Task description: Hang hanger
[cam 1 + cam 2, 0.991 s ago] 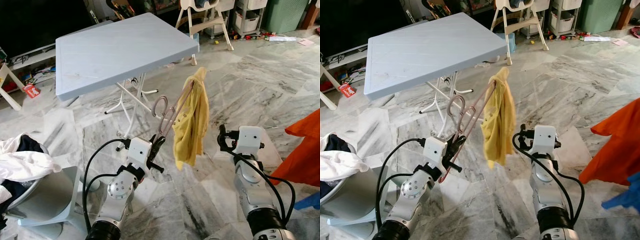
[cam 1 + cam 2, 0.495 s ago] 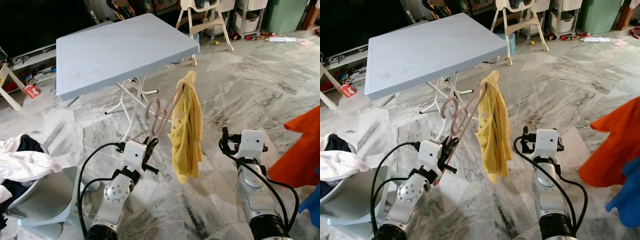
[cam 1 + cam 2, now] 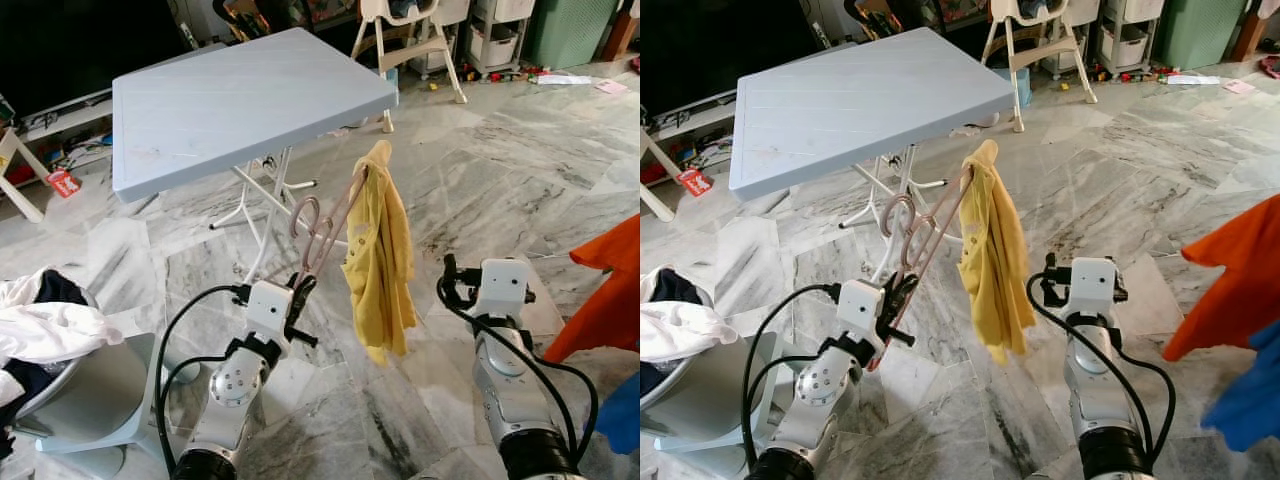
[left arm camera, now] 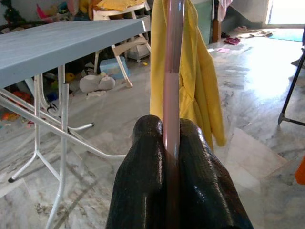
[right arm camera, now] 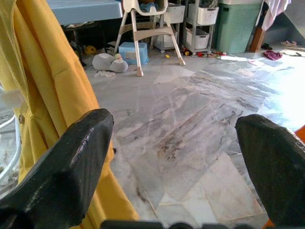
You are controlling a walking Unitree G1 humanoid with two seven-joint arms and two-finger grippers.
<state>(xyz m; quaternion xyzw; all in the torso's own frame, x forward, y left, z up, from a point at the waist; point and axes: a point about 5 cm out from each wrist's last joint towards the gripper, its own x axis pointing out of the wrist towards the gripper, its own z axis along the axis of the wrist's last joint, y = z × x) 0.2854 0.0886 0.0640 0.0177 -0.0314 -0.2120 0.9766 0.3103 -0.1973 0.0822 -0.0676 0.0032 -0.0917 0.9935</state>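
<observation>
left gripper clenched on pink hanger | yellow shirt hanging from it | right gripper released | laundry basket holds clothes

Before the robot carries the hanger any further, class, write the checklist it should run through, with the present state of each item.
1. Left gripper shut firmly on the pink hanger: ok.
2. Yellow shirt seated on the hanger: not ok, it is bunched at the far end and hangs off one side.
3. Right gripper open and free to help: ok.
4. Hanger hook free: ok.
5. Shirt apart from the grey table: ok.
6. A rail to hang it on: cannot tell.
</observation>
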